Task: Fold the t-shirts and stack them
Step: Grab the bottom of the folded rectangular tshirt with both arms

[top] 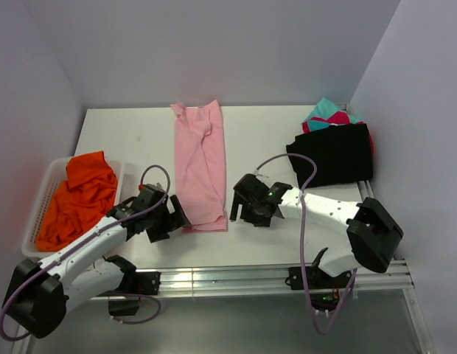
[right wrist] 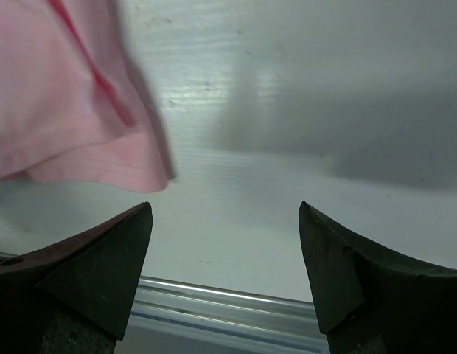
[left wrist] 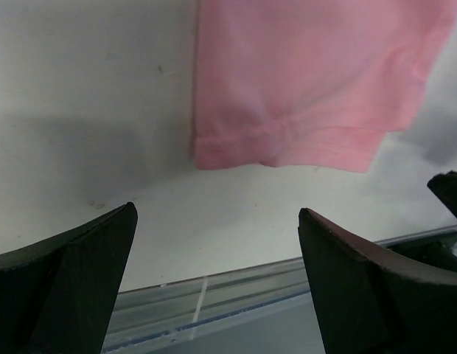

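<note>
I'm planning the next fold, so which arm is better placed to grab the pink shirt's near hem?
Probably left: the left hand is open, squarely facing the hem of the pink shirt. The right hand, also open, sees only a hem corner off to its side.

A white mesh basket (top: pixel 38 203) sits at the left of the white table (top: pixel 140 140).

The long light-pink cloth t-shirt (top: pixel 201 166) lies mid-worktop (top: pixel 133 140). At its 8 o'clock, the crumpled orange cloth t-shirt (top: pixel 81 193) sits in the white plastic mesh basket (top: pixel 38 210). At 2 o'clock, the folded black cloth t-shirt (top: pixel 333 153) lies on the magenta cloth t-shirt (top: pixel 328 123) and the teal cloth t-shirt (top: pixel 324 110).
</note>
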You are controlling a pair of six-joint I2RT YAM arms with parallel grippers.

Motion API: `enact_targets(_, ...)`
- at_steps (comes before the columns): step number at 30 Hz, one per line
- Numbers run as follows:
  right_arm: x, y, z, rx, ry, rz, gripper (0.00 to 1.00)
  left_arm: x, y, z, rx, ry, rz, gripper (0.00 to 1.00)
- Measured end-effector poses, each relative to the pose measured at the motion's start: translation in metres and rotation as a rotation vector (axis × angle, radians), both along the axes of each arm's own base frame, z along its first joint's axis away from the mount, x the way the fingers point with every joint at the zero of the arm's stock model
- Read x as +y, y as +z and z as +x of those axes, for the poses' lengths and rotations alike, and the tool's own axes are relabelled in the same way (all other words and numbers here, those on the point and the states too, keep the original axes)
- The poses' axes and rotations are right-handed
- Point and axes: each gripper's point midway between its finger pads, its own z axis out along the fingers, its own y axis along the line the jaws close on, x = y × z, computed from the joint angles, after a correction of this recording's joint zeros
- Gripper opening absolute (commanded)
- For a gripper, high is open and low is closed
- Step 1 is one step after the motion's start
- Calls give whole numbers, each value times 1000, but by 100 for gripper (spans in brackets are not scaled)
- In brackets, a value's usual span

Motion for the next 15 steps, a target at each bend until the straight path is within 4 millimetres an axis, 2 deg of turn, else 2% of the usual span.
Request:
enact_targets(2, -4, -13, -9, 31, 3, -2, 87, 1, -12, -2, 28, 19, 22, 98)
enact_targets(4, -3, -18, -14, 43, 9, 7, 86, 2, -17, 2, 32, 36, 36, 98)
enact_targets(9, 17, -22, -6, 31, 17, 72, 83, 0, -27, 15, 31, 65, 61, 98)
enact_targets(15, 27, -41, -3, 67, 21, 64, 81, -8, -31, 29, 23, 72, 61, 96)
